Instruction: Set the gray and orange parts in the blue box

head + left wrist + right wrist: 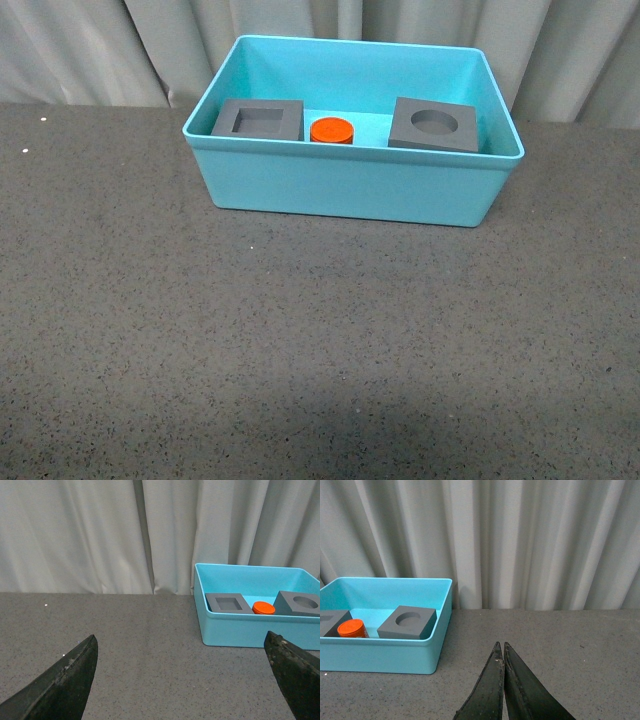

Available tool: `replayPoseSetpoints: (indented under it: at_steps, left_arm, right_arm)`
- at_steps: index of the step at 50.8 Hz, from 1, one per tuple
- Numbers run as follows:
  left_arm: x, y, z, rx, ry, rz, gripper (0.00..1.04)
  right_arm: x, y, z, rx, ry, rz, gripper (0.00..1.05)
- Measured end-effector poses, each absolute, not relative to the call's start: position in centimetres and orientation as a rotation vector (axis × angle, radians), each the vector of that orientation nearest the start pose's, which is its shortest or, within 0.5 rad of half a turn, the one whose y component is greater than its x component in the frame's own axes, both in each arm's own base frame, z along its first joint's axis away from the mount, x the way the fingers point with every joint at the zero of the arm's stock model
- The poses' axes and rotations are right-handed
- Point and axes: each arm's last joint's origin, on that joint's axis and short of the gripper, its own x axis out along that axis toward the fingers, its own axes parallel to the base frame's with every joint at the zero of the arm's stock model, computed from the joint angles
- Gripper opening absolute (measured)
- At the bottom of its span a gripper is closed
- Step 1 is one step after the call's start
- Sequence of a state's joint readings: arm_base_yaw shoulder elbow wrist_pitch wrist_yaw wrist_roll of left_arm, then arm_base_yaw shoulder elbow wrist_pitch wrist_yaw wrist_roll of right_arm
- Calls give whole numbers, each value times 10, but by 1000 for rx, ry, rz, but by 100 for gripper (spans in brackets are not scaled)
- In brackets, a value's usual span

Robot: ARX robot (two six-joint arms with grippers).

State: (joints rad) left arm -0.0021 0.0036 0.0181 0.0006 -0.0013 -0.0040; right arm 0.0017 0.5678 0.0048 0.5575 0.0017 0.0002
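The blue box [350,188] stands at the back of the table. Inside it lie a gray cube with a square recess [258,120], an orange cylinder [331,130] and a gray cube with a round recess [434,125], side by side. The left wrist view shows the blue box [240,630] ahead, with my left gripper [182,650] open over bare table, well short of it. In the right wrist view my right gripper [500,647] is shut and empty, beside the blue box [380,655]. Neither arm shows in the front view.
A pale pleated curtain [150,50] hangs behind the table. The dark speckled tabletop [300,340] stretches in front of the box.
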Motion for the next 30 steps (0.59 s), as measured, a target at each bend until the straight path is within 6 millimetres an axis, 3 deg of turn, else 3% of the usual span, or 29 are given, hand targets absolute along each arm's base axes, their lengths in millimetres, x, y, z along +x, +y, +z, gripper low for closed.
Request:
replayPoseSetpoints:
  at_steps: [30]
  left_arm:
    - [97, 0, 169, -4, -15, -1, 98]
  right_arm:
    - [114, 0, 168, 0, -8, 1, 0]
